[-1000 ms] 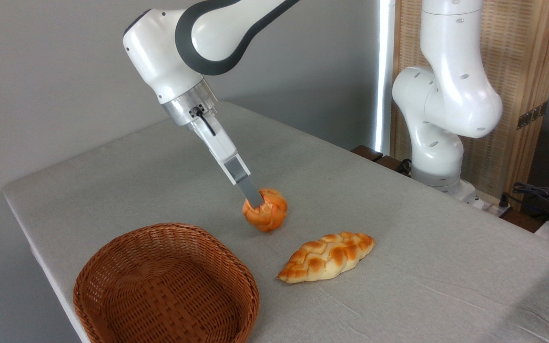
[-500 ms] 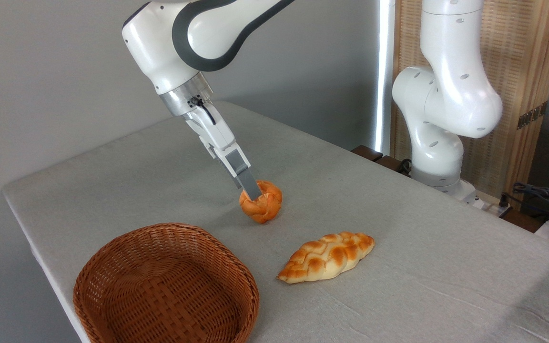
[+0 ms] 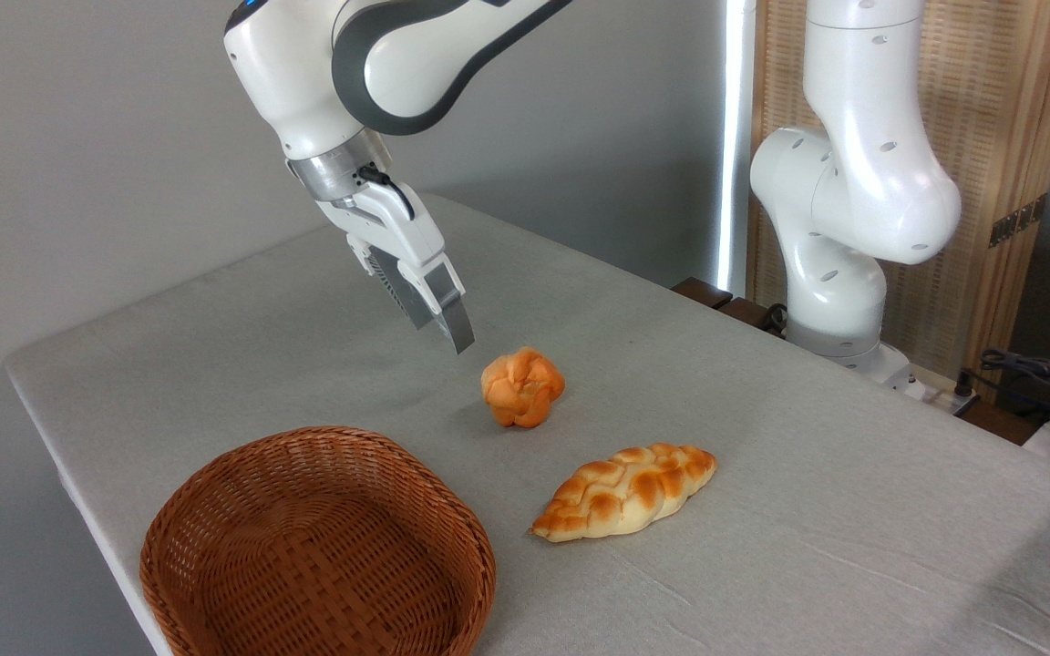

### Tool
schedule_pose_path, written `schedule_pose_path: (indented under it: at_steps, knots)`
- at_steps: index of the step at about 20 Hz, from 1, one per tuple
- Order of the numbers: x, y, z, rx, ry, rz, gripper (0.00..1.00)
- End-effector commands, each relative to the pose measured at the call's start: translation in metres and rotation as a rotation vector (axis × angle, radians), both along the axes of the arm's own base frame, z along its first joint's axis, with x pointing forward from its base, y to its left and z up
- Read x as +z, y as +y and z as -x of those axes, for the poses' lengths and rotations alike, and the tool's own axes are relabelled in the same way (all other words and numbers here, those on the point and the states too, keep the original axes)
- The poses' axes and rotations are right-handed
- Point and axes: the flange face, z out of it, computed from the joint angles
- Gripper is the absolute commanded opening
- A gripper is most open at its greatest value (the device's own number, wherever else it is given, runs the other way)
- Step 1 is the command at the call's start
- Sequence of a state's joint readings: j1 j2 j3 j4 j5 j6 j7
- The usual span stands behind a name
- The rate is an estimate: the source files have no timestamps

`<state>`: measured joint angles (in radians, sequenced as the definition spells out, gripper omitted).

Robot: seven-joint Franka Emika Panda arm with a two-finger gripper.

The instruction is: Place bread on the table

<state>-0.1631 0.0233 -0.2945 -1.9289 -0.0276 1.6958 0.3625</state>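
Near the middle of the table (image 3: pixel 242 319), a little toward its far edge, the bread (image 3: pixel 522 387) sits on the grey cloth, free of everything around it. It is a small round knotted bun, orange-golden, with a lumpy twisted surface that gives it no flat base. That shape is the main risk: a rounded, uneven bun resting on a bulge could tip or roll a little if anything brushes it, and the cloth offers only soft grip.

Just above and to the left of it hangs the gripper (image 3: pixel 452 330), tilted down toward the bun, clear of it and holding nothing. From this side the fingers overlap, so I cannot tell how far apart they stand. If the arm swung low to the right, a fingertip could clip the bun's top and send it toward the loaf; a straight lift would avoid that, by my judgement. The task looks essentially done, with the bun already down on the cloth.

Toward the near edge lies a longer braided loaf (image 3: pixel 625 492), paler, oval with pointed ends, glossy brown ridges on top, apart from the bun. At the near left corner stands a brown woven wicker basket (image 3: pixel 215 510), round and shallow, with nothing visible inside. The tabletop cloth is light grey, finely woven, with faint creases at the right.
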Motion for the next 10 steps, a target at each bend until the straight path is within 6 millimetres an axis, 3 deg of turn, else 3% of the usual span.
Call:
schedule_pose_path:
  at_steps: [1, 3, 10]
  knots:
    - [0.028, -0.002, -0.009, 0.06, -0.062, 0.033, 1.0]
    - [0.046, 0.008, -0.021, 0.072, -0.098, 0.046, 1.0]
    - [0.107, 0.087, -0.059, 0.213, -0.239, 0.062, 1.0]
